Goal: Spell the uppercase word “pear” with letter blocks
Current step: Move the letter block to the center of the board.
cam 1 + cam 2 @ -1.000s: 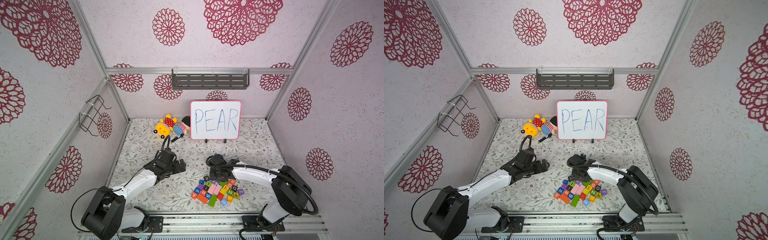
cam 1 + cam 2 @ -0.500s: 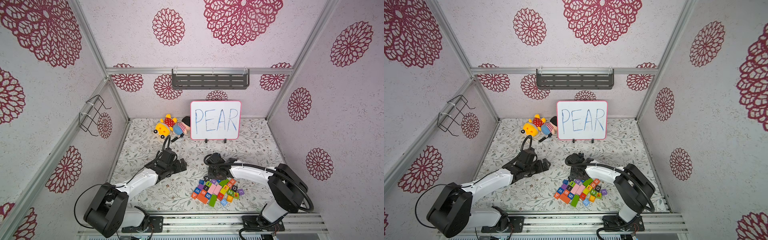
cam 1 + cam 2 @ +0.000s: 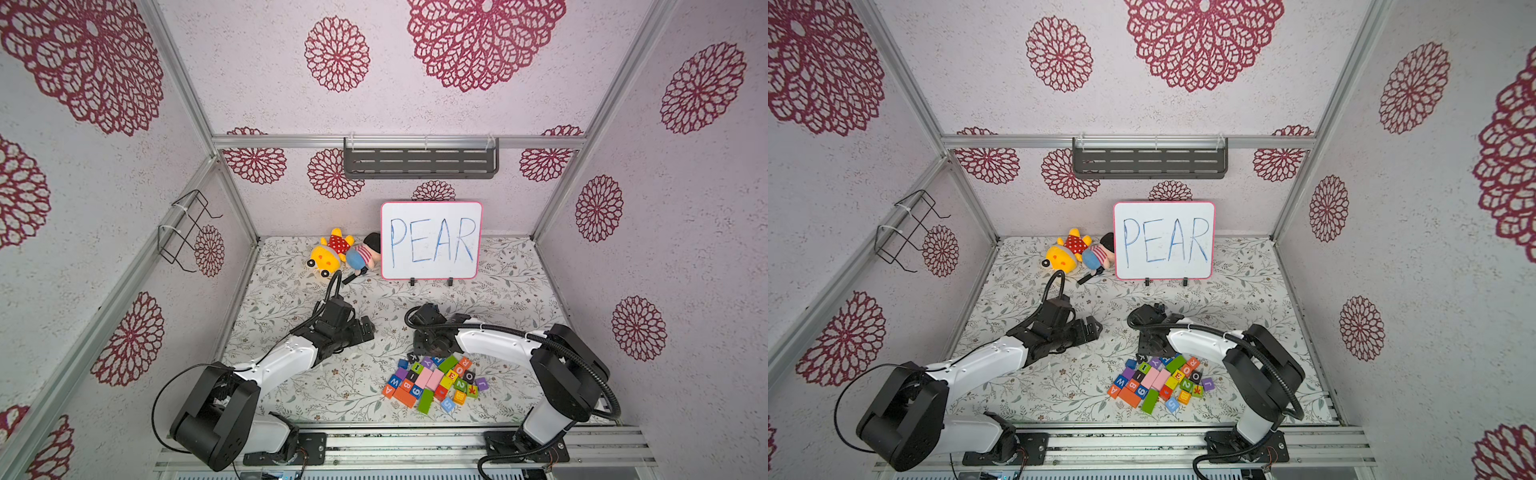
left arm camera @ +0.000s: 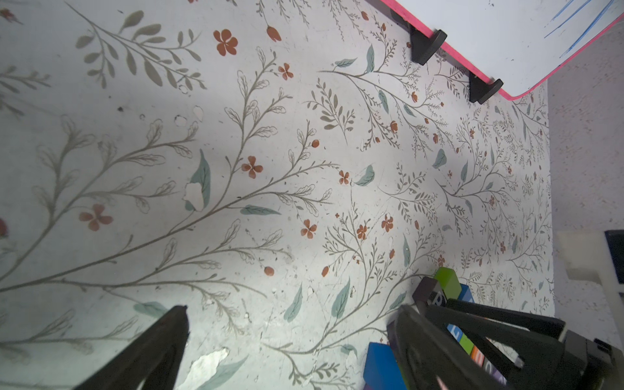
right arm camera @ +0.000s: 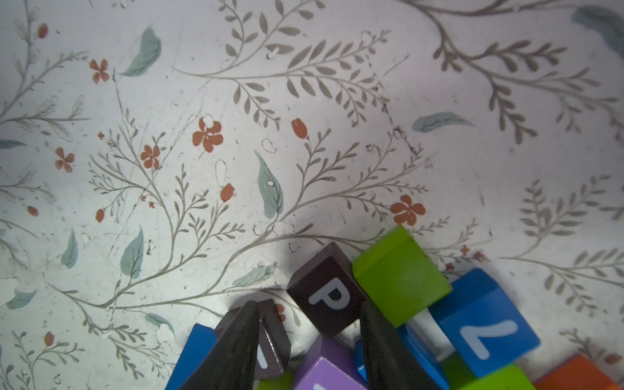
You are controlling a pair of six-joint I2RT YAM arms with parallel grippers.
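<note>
The letter blocks lie in a mixed pile (image 3: 432,378) near the front of the table. The black P block (image 5: 329,297) sits at the pile's far edge, next to a green block (image 5: 400,273). The yellow E (image 3: 452,376), orange-red R (image 3: 461,368) and orange A (image 3: 388,390) lie in the pile. My right gripper (image 5: 309,324) points down at that edge, open. The P block lies just ahead of its tips, with a gap on one side. A second dark block (image 5: 270,334) rests against one finger. My left gripper (image 4: 290,337) hovers open over bare table, left of the pile.
The pink-framed whiteboard (image 3: 431,241) reading PEAR stands at the back. Two plush toys (image 3: 332,253) lie to its left. A wire rack (image 3: 187,232) hangs on the left wall and a grey shelf (image 3: 419,163) on the back wall.
My right wrist has shifted slightly left and back along the pile's far edge. The left arm has barely moved.
</note>
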